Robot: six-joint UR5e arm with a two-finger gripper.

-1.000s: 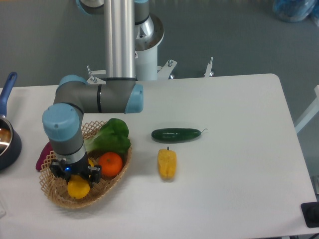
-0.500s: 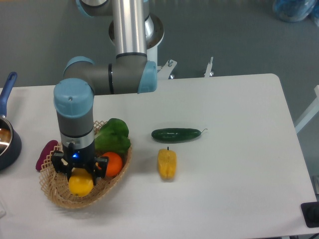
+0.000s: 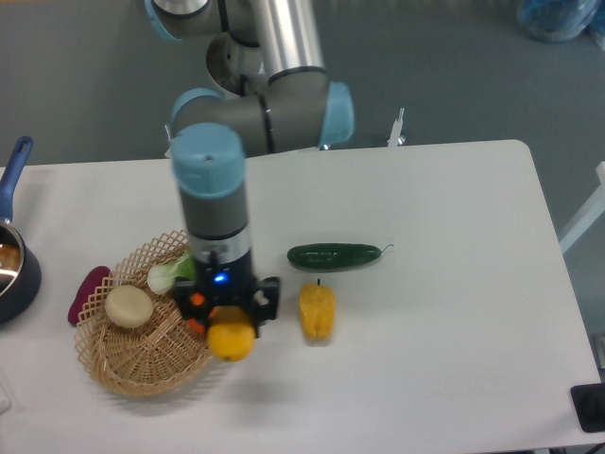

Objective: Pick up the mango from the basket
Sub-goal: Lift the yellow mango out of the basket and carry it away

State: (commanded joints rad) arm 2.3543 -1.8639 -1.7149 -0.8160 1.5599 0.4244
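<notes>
A white table (image 3: 444, 284) stands on a grey floor, with the robot's base behind its far edge. One arm reaches down over the left half of the table, and its gripper (image 3: 230, 326) is clamped on the single mango (image 3: 231, 341), which hangs below the black fingers over the right rim of the basket (image 3: 142, 359). The mango appears clear of the wicker rather than resting in it. Seen from this angle the fruit looks nearly round, slightly taller than wide, so its long axis seems to run roughly front to back across the table; which end leads cannot be told.

There is one basket, near the front left corner of the table. In it lie one pale round vegetable (image 3: 129, 306) toward the back left and one white-and-green leafy vegetable (image 3: 170, 275) at the back rim. A sliver of orange (image 3: 196, 326) shows beside the gripper's left side, mostly hidden by it.

Outside the basket, one purple vegetable (image 3: 83, 293) lies just beside its left rim. One green cucumber (image 3: 333, 255) lies near the middle of the table, lengthwise left to right, and one yellow bell pepper (image 3: 317, 311) lies just in front of it, stem pointing to the far edge. One dark pot (image 3: 11, 260) with a blue handle sits at the left edge.
</notes>
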